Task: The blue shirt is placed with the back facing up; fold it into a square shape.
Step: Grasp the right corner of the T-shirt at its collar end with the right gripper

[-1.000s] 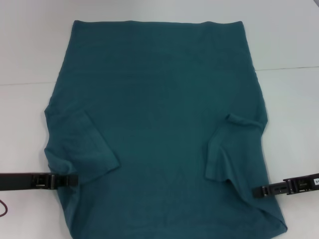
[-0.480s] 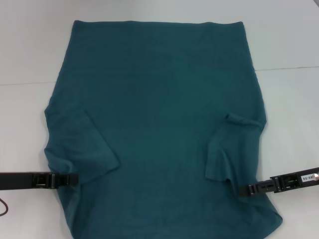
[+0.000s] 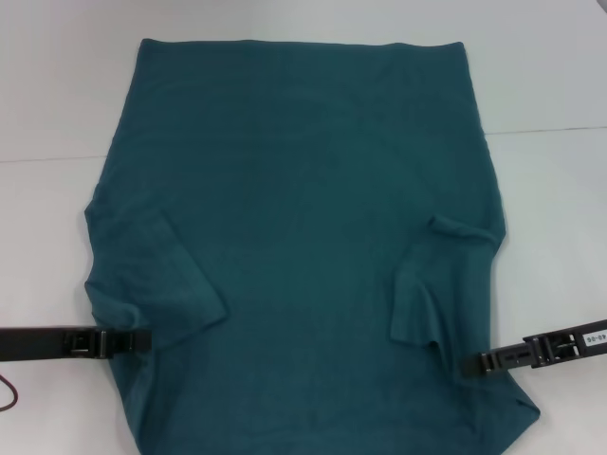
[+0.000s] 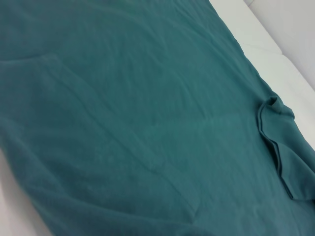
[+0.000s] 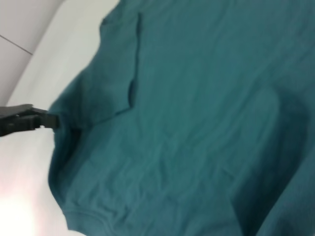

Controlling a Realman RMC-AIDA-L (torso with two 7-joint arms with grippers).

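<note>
The blue shirt [image 3: 303, 218] lies flat on the white table, plain side up, with both short sleeves folded inward onto the body. My left gripper [image 3: 144, 342] reaches in low from the left and is shut on the shirt's left edge just below the folded sleeve; it also shows in the right wrist view as the left gripper [image 5: 53, 120] pinching that edge. My right gripper [image 3: 474, 363] comes in from the right and touches the shirt's right edge below the other folded sleeve [image 3: 446, 284]. The left wrist view is filled by the shirt [image 4: 147, 123].
The white table [image 3: 550, 209] surrounds the shirt, with a seam line running across it behind the sleeves. A thin red cable [image 3: 6, 396] shows at the lower left edge.
My right gripper has slid a little inward along the shirt's right edge. The shirt's lower right corner has drawn in and puckered. The left gripper has not moved.
</note>
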